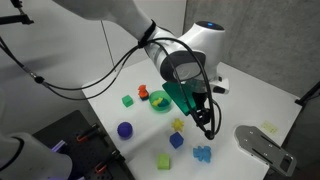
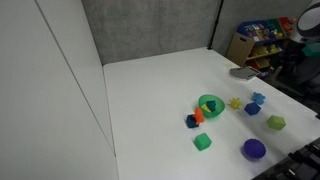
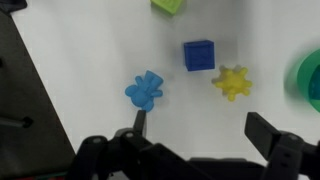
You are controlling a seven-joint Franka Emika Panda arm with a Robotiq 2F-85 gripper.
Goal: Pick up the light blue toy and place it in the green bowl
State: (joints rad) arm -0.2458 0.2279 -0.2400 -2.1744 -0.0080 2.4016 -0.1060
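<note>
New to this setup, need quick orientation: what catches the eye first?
The claw hangs open over a white table strewn with bright toys. In the wrist view the light blue toy lies near one fingertip, a blue cube and yellow star beside it. The green bowl sits among the toys.

Wrist view overhead, close, exterior views share table (image 2: 150, 100)

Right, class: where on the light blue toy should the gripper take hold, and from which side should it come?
Likely from straight above, closing across the narrow middle of the light blue toy, between its lobes: it lies flat on the white table. The open gripper has room, as the blue cube sits apart.
</note>
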